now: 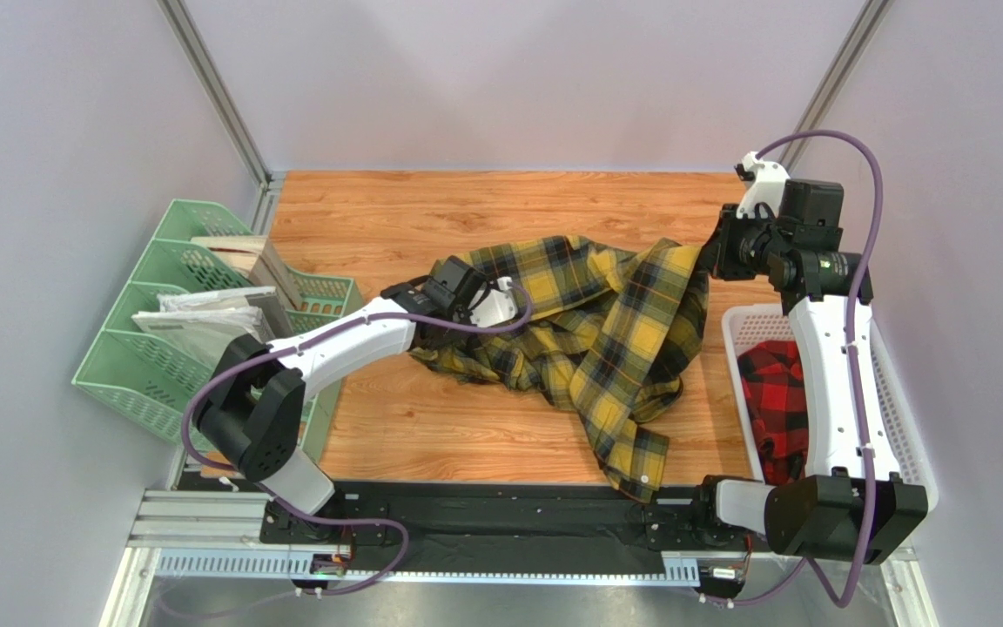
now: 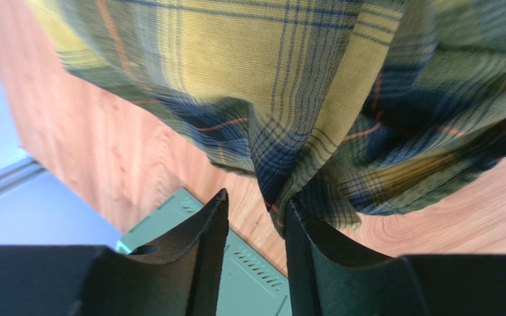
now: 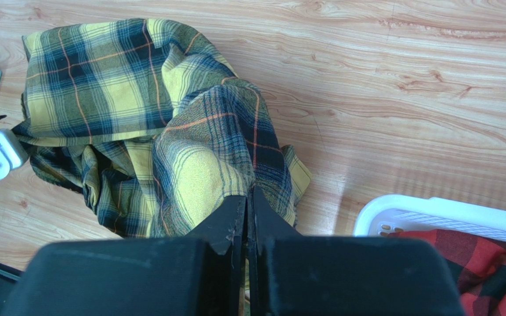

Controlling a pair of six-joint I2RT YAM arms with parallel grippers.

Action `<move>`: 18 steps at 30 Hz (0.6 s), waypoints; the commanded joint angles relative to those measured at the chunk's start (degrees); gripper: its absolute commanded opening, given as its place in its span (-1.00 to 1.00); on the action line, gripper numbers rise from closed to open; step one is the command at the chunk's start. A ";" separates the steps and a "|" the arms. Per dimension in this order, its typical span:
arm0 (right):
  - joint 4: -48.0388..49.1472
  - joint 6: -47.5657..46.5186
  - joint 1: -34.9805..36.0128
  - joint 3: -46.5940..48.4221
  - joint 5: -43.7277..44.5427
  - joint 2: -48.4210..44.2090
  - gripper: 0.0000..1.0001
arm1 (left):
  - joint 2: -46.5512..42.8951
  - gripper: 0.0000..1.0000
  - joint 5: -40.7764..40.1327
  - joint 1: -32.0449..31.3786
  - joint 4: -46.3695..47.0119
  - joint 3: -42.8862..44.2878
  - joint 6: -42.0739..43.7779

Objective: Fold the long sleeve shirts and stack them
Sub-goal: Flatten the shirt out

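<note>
The yellow-and-black checked shirt [image 1: 598, 314] lies crumpled in the middle of the wooden table, and one end hangs over the near edge. My right gripper [image 1: 710, 255] is shut on its far right corner and holds that part raised; in the right wrist view the jaws [image 3: 249, 194] pinch the cloth [image 3: 137, 118]. My left gripper [image 1: 500, 298] is at the shirt's left side. Its jaws [image 2: 255, 204] stand apart, and the shirt [image 2: 269, 79] bunches just above them and touches the right fingertip [image 2: 295, 214]. The red-and-black checked shirt [image 1: 775, 392] lies in the basket.
The white perforated basket [image 1: 906, 431] stands at the right edge, beside the right arm; its rim shows in the right wrist view [image 3: 434, 210]. Green file trays [image 1: 167, 327] with papers stand at the left edge. A black strip runs along the table's near edge.
</note>
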 commanded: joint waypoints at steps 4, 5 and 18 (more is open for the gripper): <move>2.21 -0.07 -0.11 1.79 -0.30 -0.98 -1.00 | -0.54 0.00 9.73 4.50 -3.29 2.05 0.74; 2.30 -0.16 -0.11 1.79 -0.39 -1.06 -1.00 | -0.72 0.02 10.70 4.50 -3.73 1.97 0.39; 2.39 0.28 -0.11 1.97 -0.13 -0.62 -1.00 | -5.20 0.22 12.57 4.59 5.05 -7.52 -6.46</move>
